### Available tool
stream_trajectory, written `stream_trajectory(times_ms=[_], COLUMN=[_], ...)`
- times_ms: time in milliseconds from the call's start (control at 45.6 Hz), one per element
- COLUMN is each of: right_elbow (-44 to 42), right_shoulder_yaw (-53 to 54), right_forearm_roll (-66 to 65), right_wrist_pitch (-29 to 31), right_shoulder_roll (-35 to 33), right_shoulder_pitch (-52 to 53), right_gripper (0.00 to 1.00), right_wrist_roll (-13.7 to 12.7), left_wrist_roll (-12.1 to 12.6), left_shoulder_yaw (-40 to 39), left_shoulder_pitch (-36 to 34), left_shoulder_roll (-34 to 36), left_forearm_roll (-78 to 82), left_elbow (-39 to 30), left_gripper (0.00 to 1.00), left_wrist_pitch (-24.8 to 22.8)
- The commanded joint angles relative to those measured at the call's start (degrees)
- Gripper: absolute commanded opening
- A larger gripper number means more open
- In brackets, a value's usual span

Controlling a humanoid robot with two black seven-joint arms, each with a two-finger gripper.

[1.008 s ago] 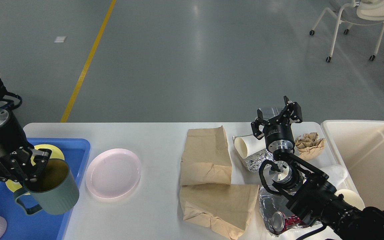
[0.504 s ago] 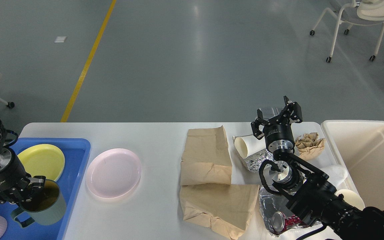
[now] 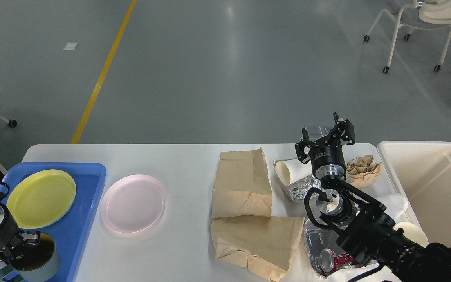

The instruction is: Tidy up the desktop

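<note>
Left pincer [image 3: 25, 244] clamped on rim of green mug [image 3: 33, 263], low at 7 o'clock over near end of blue tray [image 3: 88, 196]; yellow plate [image 3: 40, 198] just beyond at 12. Right pincer [image 3: 325, 136] spread wide, empty, hovering at 2 o'clock above far desk [image 3: 178, 156] edge. Pink plate [image 3: 133, 203] lies at 2 o'clock from left pincer, nearer that arm; round, no long axis. Desk white, matte, litter on right half: paper bags [image 3: 243, 184], foil [image 3: 302, 187], can [image 3: 327, 258].

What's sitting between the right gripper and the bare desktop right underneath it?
The right gripper hangs open above the desktop's far right part. Under and around it lie a tipped white paper cup on crumpled foil, and a crumpled brown paper wad to its right. They cover the surface there.
</note>
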Motion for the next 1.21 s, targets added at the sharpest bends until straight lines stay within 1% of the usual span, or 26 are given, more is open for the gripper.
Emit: stream_trajectory(times_ms=[0,110,351,416,504,942,1008,1030,1074,1139,1161,1183], right_elbow=[0.0,0.0,0.0,0.0,0.0,0.0,0.0,0.0,0.0,0.0,0.0,0.0], right_shoulder_yaw=[0.0,0.0,0.0,0.0,0.0,0.0,0.0,0.0,0.0,0.0,0.0,0.0], right_forearm_roll=[0.0,0.0,0.0,0.0,0.0,0.0,0.0,0.0,0.0,0.0,0.0,0.0], right_wrist_pitch=[0.0,0.0,0.0,0.0,0.0,0.0,0.0,0.0,0.0,0.0,0.0,0.0], right_shoulder_roll=[0.0,0.0,0.0,0.0,0.0,0.0,0.0,0.0,0.0,0.0,0.0,0.0], right_shoulder_pitch=[0.0,0.0,0.0,0.0,0.0,0.0,0.0,0.0,0.0,0.0,0.0,0.0], right_gripper=[1.0,1.0,1.0,1.0,1.0,1.0,1.0,1.0,1.0,1.0,1.0,1.0], right_wrist_roll=[0.0,0.0,0.0,0.0,0.0,0.0,0.0,0.0,0.0,0.0,0.0,0.0], left_wrist_roll=[0.0,0.0,0.0,0.0,0.0,0.0,0.2,0.3,0.3,0.5,0.5,0.5], left_shoulder_yaw=[-0.1,-0.1,-0.8,-0.9,-0.9,-0.8,-0.9,-0.9,-0.9,-0.8,-0.7,-0.5], left_shoulder_pitch=[3.0,5.8,6.8,7.4,8.0,8.2,8.0,7.8,7.6,7.1,6.9,6.7], left_shoulder_roll=[0.4,0.5,0.4,0.3,0.3,0.3,0.3,0.3,0.3,0.6,0.9,1.2], left_forearm_roll=[-0.1,-0.1,-0.4,-0.4,-0.5,-0.4,-0.5,-0.5,-0.9,-1.0,-1.0,-1.0], left_elbow=[1.6,3.4,3.6,3.7,3.9,4.5,4.5,4.5,4.4,4.1,4.1,4.1], left_gripper=[0.0,0.0,0.0,0.05,0.18,0.41,0.48,0.52,0.65,0.89,0.93,0.93], left_wrist_pitch=[3.9,5.0,5.7,6.5,7.8,8.0,7.9,7.6,7.2,6.3,5.6,4.6])
